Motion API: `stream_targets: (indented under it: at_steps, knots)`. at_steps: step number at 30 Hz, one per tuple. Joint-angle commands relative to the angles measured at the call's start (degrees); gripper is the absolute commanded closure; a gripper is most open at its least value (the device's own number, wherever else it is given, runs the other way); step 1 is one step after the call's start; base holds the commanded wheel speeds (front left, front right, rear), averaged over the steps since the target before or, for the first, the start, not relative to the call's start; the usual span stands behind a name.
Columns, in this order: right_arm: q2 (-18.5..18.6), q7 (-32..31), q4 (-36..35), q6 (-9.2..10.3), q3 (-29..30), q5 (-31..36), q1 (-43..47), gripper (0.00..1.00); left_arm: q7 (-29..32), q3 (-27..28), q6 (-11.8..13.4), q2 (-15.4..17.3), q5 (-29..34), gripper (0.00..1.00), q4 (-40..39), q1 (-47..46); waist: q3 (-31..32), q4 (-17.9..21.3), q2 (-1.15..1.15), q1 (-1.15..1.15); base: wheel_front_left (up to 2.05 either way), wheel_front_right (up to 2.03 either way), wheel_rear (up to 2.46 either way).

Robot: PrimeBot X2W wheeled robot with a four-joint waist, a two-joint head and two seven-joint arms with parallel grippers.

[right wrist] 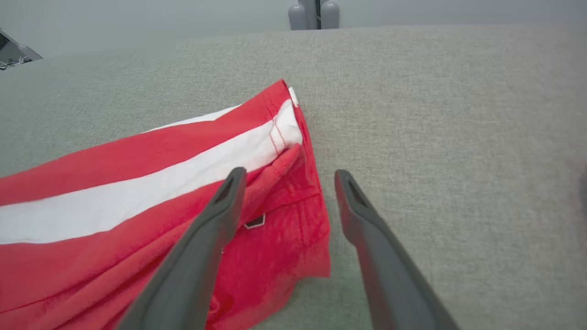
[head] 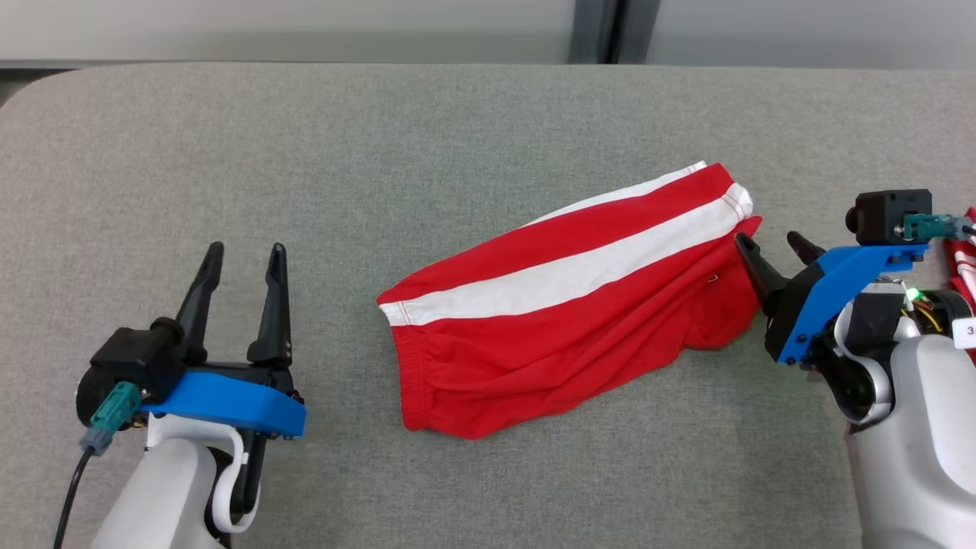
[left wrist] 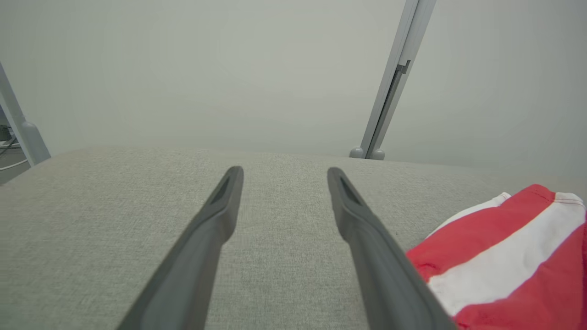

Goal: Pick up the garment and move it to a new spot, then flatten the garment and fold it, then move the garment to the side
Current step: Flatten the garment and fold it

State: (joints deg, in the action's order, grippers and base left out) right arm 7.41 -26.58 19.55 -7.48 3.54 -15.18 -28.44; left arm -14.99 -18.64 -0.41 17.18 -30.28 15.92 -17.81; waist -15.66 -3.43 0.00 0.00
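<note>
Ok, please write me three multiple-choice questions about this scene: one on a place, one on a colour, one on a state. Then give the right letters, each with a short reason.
1. Where is the right tool?
A) at the right end of the garment
B) over the middle of the garment
C) far off on the robot's left

2. What colour is the broad stripe on the red garment?
A) blue
B) white
C) black

3. How is the left tool?
A) shut on the garment
B) shut and empty
C) open, with nothing between its fingers

Answers:
1 A: in the head view its fingers point at the leg hem on the right.
2 B: the stripe is white along the whole length.
3 C: the left wrist view shows bare grey table between the spread fingers.
</note>
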Motion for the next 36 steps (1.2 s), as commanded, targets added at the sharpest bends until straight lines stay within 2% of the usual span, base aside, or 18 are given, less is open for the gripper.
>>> stream_targets:
  at_steps: [1, 12, 17, 18, 19, 26, 36]
  knots:
    - [-0.8, 0.4, 0.9, -0.04, 1.0, 1.2, -1.2, 0.00, -0.2, 0.8, -0.2, 0.2, 0.9, 0.00, 0.1, -0.9, -0.8, -0.5, 0.00, 0.00, 0.00, 0.00, 0.00]
    - [-4.3, 1.6, 11.0, -0.04, 9.6, 10.6, -8.0, 0.00, -0.2, 3.0, -1.2, -0.8, 4.2, 0.00, -0.5, 0.4, -4.6, -3.3, 0.00, 0.00, 0.00, 0.00, 0.00]
    - [-4.6, 0.9, 16.1, -0.04, 8.7, 12.0, -8.7, 0.00, -0.2, 3.7, -1.7, -1.5, 4.5, 0.00, 0.0, 0.6, -4.8, -3.9, 0.00, 0.00, 0.00, 0.00, 0.00]
    - [-4.7, 1.1, 16.7, -0.05, 8.4, 11.9, -8.8, 0.69, -0.2, 3.8, -1.9, -1.6, 4.6, 0.00, 0.1, 0.6, -4.8, -3.9, 0.00, 0.00, 0.00, 0.00, 0.00]
    - [-4.7, 1.4, 17.2, -0.06, 7.8, 12.0, -8.8, 1.00, -0.2, 3.9, -2.0, -1.8, 4.6, 0.00, 0.2, 0.7, -4.7, -3.9, 0.00, 0.00, 0.00, 0.00, 0.00]
    - [-4.4, 4.0, 17.2, -0.03, 6.2, 11.1, -8.8, 1.00, -0.2, 4.2, -2.2, -2.0, 4.7, 0.00, 1.2, 1.2, -3.8, -2.8, 0.00, 0.00, 0.00, 0.00, 0.00]
    - [0.3, 5.0, 7.5, -0.03, 9.9, 14.1, -3.4, 1.00, -0.2, 4.4, -2.4, -1.8, 4.3, 0.00, 2.2, 3.0, 1.0, -0.3, 0.00, 0.00, 0.00, 0.00, 0.00]
